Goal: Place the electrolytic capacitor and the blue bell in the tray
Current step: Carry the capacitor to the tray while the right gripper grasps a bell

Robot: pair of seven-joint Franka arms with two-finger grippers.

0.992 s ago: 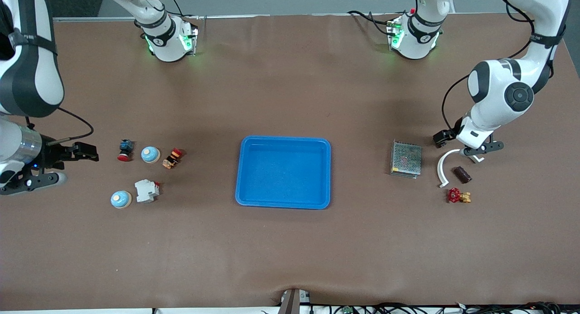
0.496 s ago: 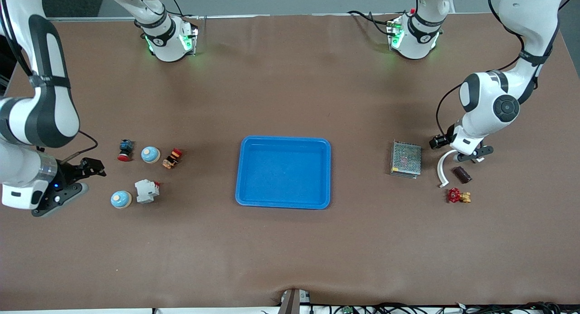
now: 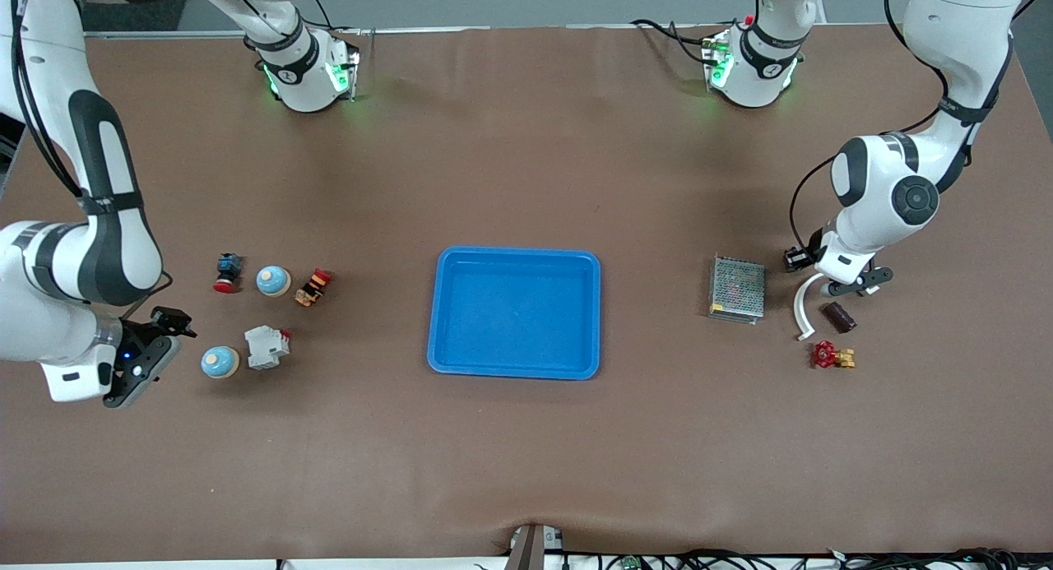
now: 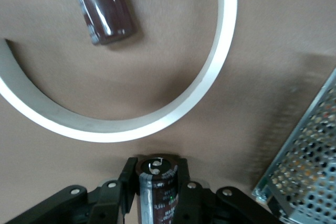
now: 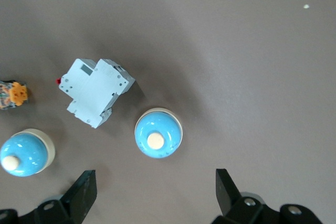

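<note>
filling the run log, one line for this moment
left claw: shut on capacitor beside white ring | right claw: open over blue bell | tray: empty

Open lanes to the tray

I see bare tabletop [image 3: 526,159] all around the tray [image 3: 515,369]; mesh box [image 3: 738,288] sits between it and the white ring [image 3: 804,300], breaker [image 3: 266,345] beside the nearer bell [image 3: 220,361].

a robotics lab: two arm bases [image 3: 308,68] bolted to a brown-covered table [image 3: 526,438].

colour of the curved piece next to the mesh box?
White; the curved piece shows best in the left wrist view.
</note>
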